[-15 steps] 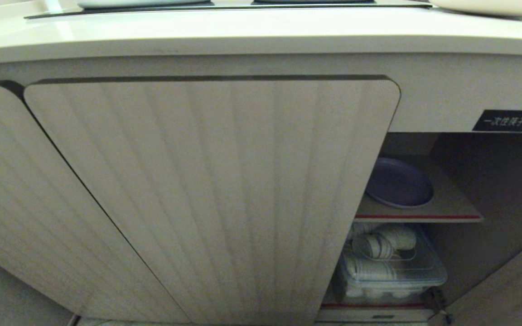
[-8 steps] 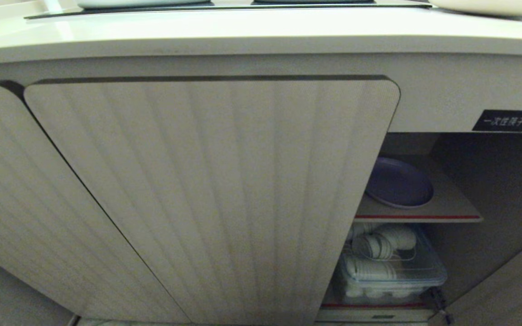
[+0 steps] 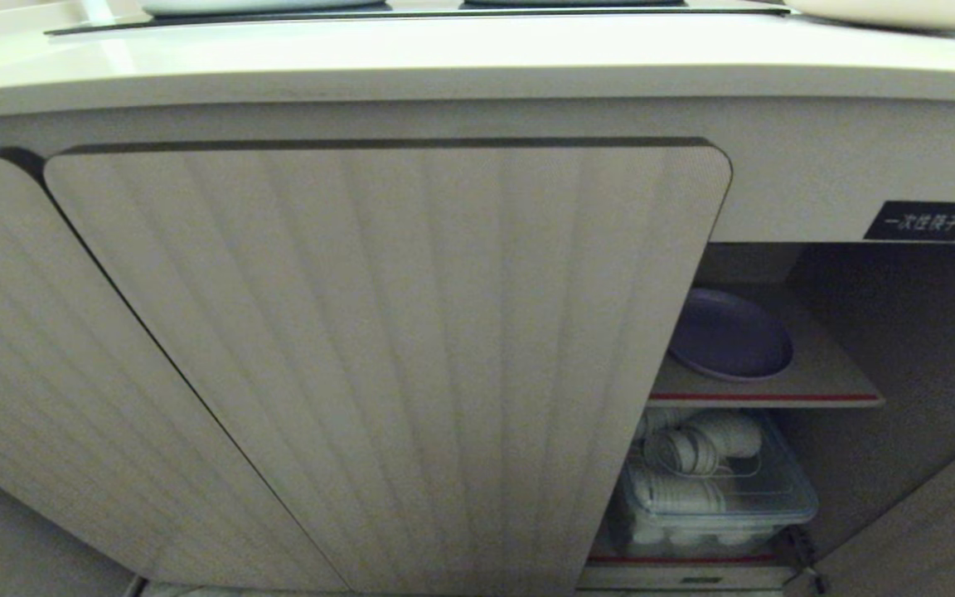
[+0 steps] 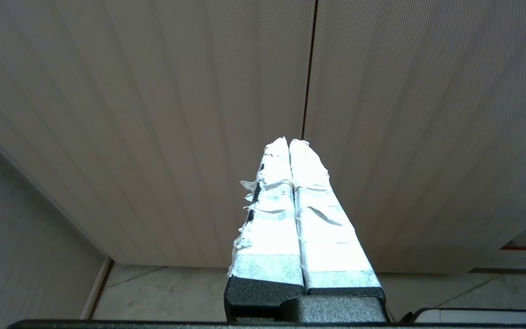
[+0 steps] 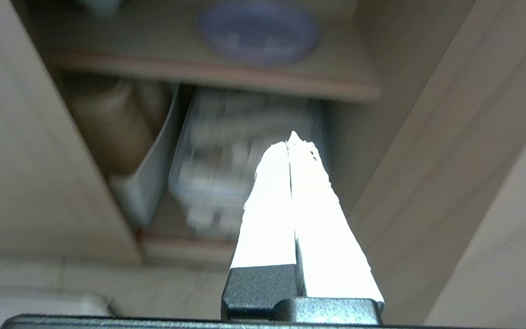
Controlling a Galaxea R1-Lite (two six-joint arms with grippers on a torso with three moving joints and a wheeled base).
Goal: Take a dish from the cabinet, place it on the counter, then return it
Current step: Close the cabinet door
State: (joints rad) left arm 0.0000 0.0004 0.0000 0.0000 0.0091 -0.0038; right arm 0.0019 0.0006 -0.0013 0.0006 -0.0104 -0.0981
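Lying flat on the cabinet's (image 3: pixel 411 348) inner shelf (image 3: pixel 817 377), near its front edge, was the purple plate (image 3: pixel 730 336). The right claw (image 5: pixel 291 139) was pressed together, empty, outside the open compartment. The left claw (image 4: pixel 289 142) was also closed on nothing, facing the ribbed doors.

Head view: dim cabinet interior (image 3: pixel 884 332), glare on counter (image 3: pixel 444 50).
Right wrist view: motion-blurred, taped fingers (image 5: pixel 272 205) overexposed.
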